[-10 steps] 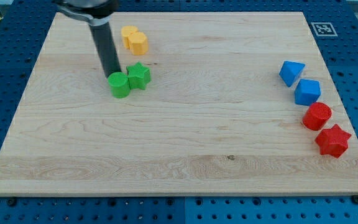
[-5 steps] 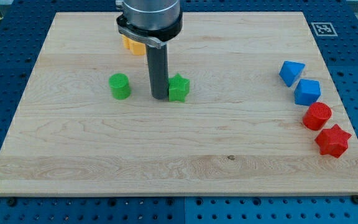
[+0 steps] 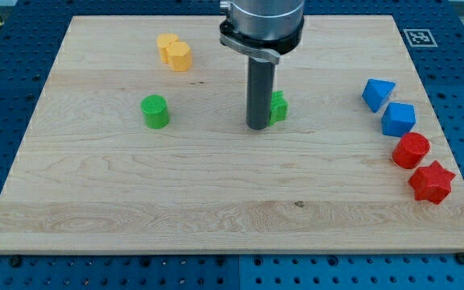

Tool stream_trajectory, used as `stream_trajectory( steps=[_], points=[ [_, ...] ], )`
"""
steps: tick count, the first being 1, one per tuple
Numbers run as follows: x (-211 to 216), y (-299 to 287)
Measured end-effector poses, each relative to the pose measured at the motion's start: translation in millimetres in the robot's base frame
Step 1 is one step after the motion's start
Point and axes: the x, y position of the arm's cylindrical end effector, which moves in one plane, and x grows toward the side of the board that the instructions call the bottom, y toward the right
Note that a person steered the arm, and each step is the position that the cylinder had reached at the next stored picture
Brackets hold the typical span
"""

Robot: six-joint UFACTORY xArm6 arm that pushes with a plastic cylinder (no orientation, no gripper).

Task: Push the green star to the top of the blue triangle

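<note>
The green star (image 3: pixel 279 107) lies near the board's middle, its left part hidden behind my rod. My tip (image 3: pixel 257 126) touches the board right at the star's left side. The blue triangle (image 3: pixel 377 93) sits at the view's right, well to the right of the star and slightly higher.
A green cylinder (image 3: pixel 155 111) stands to the left. A yellow block (image 3: pixel 174 51) lies at the upper left. A blue cube-like block (image 3: pixel 398 119), a red cylinder (image 3: pixel 411 150) and a red star (image 3: pixel 431 181) run down the right edge below the triangle.
My tip has swept rightward, pushing the green star away from the green cylinder toward the board's middle. The cylinder stays behind.
</note>
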Motion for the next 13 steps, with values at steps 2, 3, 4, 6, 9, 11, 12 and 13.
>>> stream_trajectory(
  steps=[2, 3, 4, 6, 9, 11, 12, 13],
  points=[
    [-26.5, 5.5],
    [-49.8, 12.0],
    [-52.2, 27.7],
    [-57.5, 62.1],
    [-76.8, 78.0],
    [-79.8, 106.1],
    [-81.6, 108.6],
    [-82.7, 111.0]
  ],
)
